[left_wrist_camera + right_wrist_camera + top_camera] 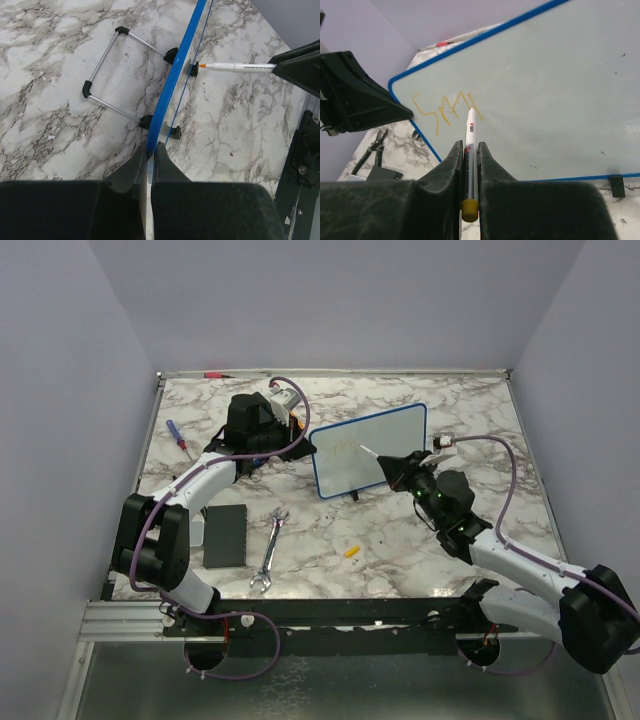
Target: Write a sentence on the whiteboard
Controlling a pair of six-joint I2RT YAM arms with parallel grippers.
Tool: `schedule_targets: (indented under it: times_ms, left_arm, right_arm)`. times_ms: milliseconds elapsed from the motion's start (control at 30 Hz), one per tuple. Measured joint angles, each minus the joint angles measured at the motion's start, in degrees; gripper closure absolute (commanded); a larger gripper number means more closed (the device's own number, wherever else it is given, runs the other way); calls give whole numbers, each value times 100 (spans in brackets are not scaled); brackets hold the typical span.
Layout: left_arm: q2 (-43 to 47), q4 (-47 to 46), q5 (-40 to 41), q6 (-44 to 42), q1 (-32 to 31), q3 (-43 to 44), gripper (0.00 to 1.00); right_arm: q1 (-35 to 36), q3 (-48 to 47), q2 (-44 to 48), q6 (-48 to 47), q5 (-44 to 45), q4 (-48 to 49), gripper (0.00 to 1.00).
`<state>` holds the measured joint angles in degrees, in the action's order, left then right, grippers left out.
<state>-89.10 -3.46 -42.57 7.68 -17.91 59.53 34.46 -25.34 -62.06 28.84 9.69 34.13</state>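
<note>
The whiteboard [368, 450] stands upright on small black feet mid-table, with a thin blue frame. My left gripper [300, 447] is shut on the whiteboard's left edge; in the left wrist view my left gripper [152, 148] pinches the blue frame [172, 80]. My right gripper [392, 468] is shut on a white marker [470, 131], its tip just short of the board face [550, 95]. Yellow handwritten strokes of the sentence [442, 107] sit at the board's upper left. The marker [240, 66] also shows in the left wrist view, its orange tip near the board.
A wrench [269, 549], a black pad [226, 535] and a small yellow cap [351, 550] lie on the marble table in front. A blue-handled screwdriver [176, 435] lies at the left, a red marker [214, 374] at the back edge. Pliers [374, 147] lie to the left of the board.
</note>
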Motion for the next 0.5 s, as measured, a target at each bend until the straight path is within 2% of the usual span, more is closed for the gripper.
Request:
schedule_targets:
  times_ms: [167,500]
  left_arm:
    - [0,0,-2,-2,-11,0,100]
    - [2,0,0,-2,-11,0,100]
  right_arm:
    - [0,-50,256,-85,2,0,99]
    - [0,-365,-151,-258,-22,57,99]
